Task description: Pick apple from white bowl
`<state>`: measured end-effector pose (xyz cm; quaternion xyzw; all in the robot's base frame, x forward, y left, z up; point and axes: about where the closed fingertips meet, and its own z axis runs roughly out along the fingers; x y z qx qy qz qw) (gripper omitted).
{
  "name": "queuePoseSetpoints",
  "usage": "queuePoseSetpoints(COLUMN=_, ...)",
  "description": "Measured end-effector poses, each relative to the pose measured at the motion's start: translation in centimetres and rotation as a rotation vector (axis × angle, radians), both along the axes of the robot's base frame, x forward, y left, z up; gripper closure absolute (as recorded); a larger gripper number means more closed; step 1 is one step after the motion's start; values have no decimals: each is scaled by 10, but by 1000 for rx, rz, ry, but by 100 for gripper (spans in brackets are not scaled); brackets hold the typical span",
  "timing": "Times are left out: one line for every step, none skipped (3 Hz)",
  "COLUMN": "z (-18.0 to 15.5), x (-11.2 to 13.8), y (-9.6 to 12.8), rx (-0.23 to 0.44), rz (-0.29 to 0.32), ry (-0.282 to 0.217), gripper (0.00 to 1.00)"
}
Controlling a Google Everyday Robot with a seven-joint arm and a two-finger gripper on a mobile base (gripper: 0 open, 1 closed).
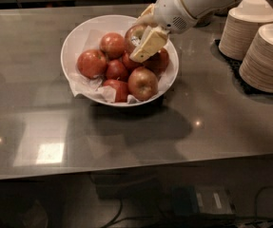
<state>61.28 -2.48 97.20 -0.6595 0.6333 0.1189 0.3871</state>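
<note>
- Currently my gripper (139,41) is over the far right side of the white bowl (69,39), its pale fingers (148,44) closed on the apple (133,32).
- That apple is lifted off the pile of red apples (92,63), close to the rim.
- I judge it firm, fairly heavy and smooth-skinned, so it could slip or bruise.
- The best hold is across its widest part, squeezing moderately.
- The paper bowl stacks (264,42) stand apart on the table (55,127).
</note>
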Motion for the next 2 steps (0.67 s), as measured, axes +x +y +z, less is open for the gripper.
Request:
queuePoseSetpoints(z=41, x=-26, y=-27, rx=-4, rz=-25, ry=-47, gripper=100)
queuePoseSetpoints(z=41, x=-26, y=-27, rx=-4, rz=-25, ry=-47, gripper=100)
